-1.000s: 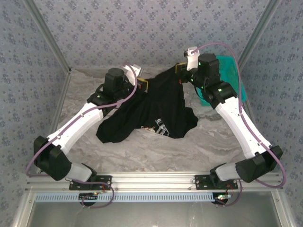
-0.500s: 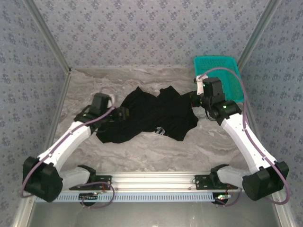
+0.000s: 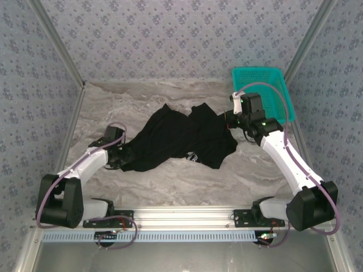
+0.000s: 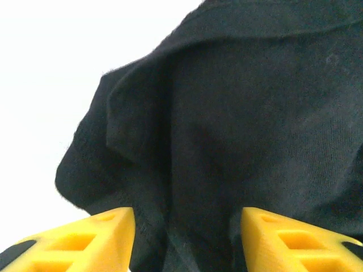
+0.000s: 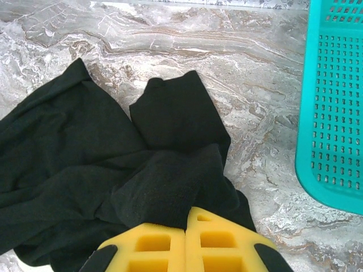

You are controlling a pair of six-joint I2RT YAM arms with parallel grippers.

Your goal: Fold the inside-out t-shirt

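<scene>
Across the middle of the top view, on the marbled table (image 3: 170, 181), the inside-out t-shirt (image 3: 176, 139) lies crumpled, with a bit of white print showing low on the heap. It looks light and limp and likely to sag and bunch, so hems or shoulder seams, taken at two corners, seem the best hold. At its right edge, near the teal basket (image 5: 334, 102), the right gripper (image 5: 186, 218) is closed tight, pinching a fold. At the left edge the left gripper (image 4: 187, 215) stands apart over cloth; whether its pads touch is unclear.
</scene>
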